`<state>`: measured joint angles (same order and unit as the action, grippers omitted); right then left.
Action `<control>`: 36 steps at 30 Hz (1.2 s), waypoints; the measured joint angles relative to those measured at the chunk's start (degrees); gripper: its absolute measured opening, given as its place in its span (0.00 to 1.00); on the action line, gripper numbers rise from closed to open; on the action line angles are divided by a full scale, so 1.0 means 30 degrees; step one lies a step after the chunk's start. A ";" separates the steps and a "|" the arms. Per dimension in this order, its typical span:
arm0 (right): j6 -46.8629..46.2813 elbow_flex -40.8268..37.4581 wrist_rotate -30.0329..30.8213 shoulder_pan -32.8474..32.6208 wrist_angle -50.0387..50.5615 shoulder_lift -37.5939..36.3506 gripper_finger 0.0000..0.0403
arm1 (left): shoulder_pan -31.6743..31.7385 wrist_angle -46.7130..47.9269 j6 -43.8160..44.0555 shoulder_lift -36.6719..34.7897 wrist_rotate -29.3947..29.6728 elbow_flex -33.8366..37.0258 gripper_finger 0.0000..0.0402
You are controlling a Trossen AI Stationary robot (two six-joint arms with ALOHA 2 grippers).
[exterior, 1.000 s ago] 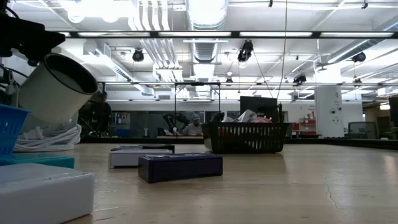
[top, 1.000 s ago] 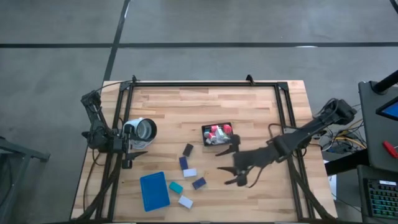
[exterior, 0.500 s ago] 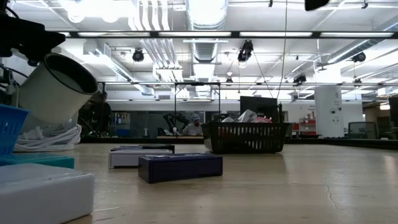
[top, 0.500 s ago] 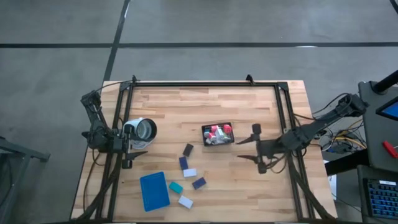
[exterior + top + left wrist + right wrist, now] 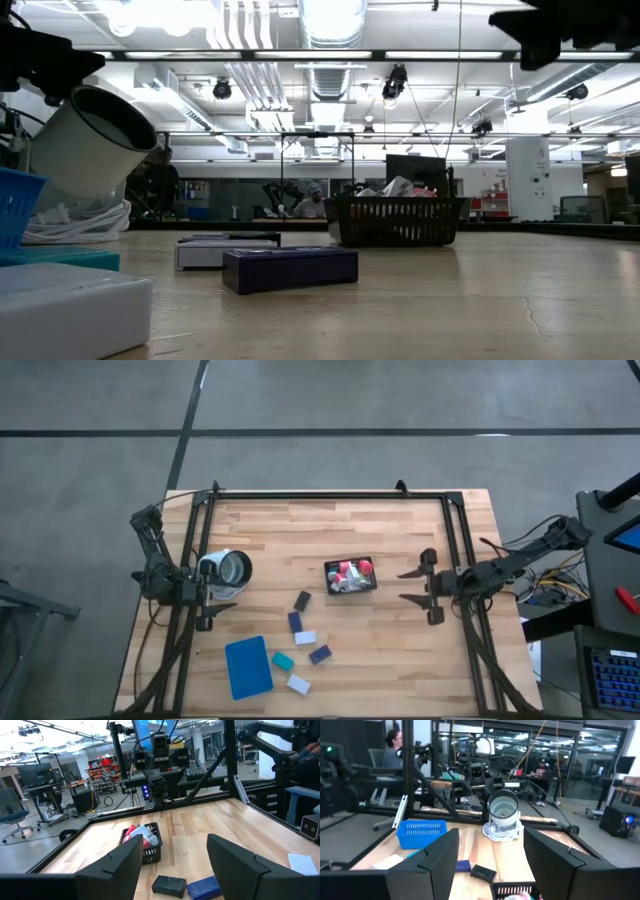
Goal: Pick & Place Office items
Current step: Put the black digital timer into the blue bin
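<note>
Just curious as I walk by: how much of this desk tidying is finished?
Some is done: the basket already holds red, pink and white bits. Nothing is in hand; the right gripper hangs open and empty near the table's right edge, and the left gripper waits open at the left edge. Left to move: six small blocks lying on the table beside the blue tray.

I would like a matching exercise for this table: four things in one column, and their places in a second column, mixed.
Things:
1. black mesh basket
2. blue tray
3. left gripper
4. right gripper

Places:
A. at the table's right edge, open, holding nothing
B. near the table's front left corner
C. around the middle of the table
D. at the table's left edge

Pairs: 1-C, 2-B, 3-D, 4-A
</note>
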<state>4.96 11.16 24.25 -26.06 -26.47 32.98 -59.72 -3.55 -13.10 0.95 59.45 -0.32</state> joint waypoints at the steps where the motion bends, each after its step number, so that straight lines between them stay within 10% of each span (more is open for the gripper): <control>1: -0.0147 -0.0238 0.0148 0.0015 -0.0023 -0.0318 0.54 | 0.0007 0.0000 0.0000 0.0000 -0.0003 0.0001 0.56; 11: -0.0749 -0.2353 0.4741 0.0007 -0.0090 -0.2813 0.54 | 0.0000 0.0000 0.0001 0.0000 -0.0002 0.0003 0.56; 29: 0.0836 -0.3555 0.4900 -0.0015 -0.1101 -0.5870 0.54 | 0.0000 0.0000 0.0004 0.0000 0.0002 0.0000 0.56; 36: 0.1416 -0.3544 0.8467 -0.0015 -0.1406 -0.7531 0.54 | 0.0005 0.0000 0.0002 -0.0002 0.0000 0.0003 0.56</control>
<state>9.21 0.53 49.65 -26.11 -30.69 10.39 -59.71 -3.55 -13.10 0.94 59.45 -0.32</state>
